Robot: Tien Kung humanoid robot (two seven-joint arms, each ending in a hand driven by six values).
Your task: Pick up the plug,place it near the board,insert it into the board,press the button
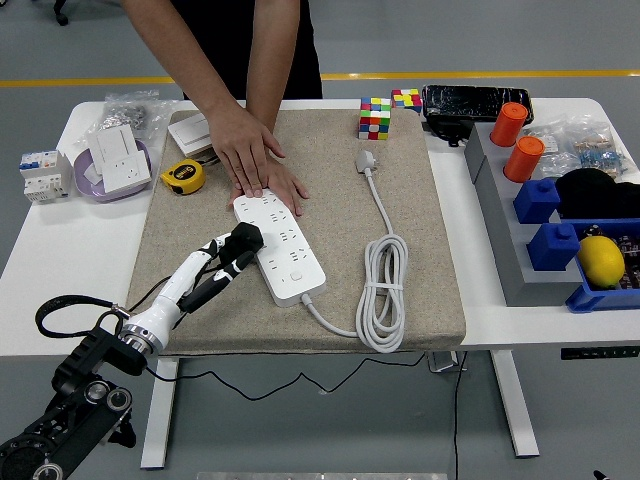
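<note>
Left hand [235, 252] curled around a black plug [246, 237], at the board's [280, 247] left edge, over the sockets. Whether it's seated: can't tell. Button press remains. Person's hands [258, 165] pin the board's far end. Board is glossy white plastic on coarse beige mat [420, 240]; coiled white cable [383, 290] right of the board.

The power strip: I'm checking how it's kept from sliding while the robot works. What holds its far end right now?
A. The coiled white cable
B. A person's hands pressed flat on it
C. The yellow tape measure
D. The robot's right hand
B: a person's hands lie flat, overlapping, on the far end of the power strip, while the robot's left hand is at its near left edge.
</note>
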